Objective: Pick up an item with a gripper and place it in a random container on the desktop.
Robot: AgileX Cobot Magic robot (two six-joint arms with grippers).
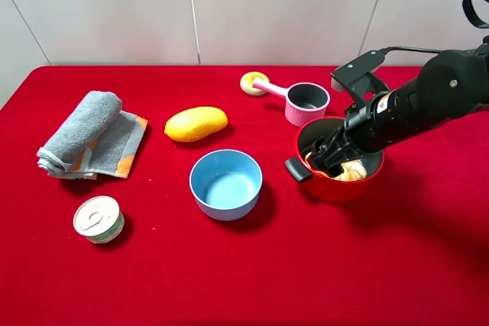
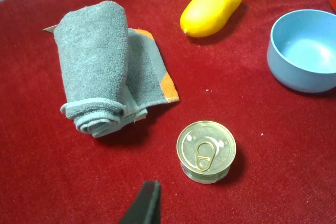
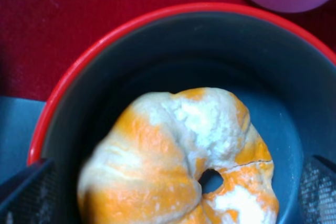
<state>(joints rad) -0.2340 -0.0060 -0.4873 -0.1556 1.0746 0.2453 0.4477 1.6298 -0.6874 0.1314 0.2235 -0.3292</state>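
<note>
The golden-orange bun (image 1: 350, 172) lies inside the round red pot (image 1: 336, 192) on the red desktop (image 1: 229, 272), right of centre. My right gripper (image 1: 334, 159) reaches down into the pot over the bun. In the right wrist view the bun (image 3: 173, 161) rests on the pot's dark grey floor inside the red rim (image 3: 105, 40). The gripper (image 3: 173, 192) is open, its fingers (image 3: 23, 192) standing wide on either side of the bun with gaps. Only one black fingertip (image 2: 144, 203) of my left gripper shows, above the cloth near a tin can.
A pink long-handled cup (image 1: 306, 102) stands just behind the pot, with a tan ring (image 1: 253, 83) beyond it. A blue bowl (image 1: 225, 183), a yellow mango (image 1: 195, 124), a rolled grey towel (image 1: 88, 135) and a tin can (image 1: 98, 218) lie to the left.
</note>
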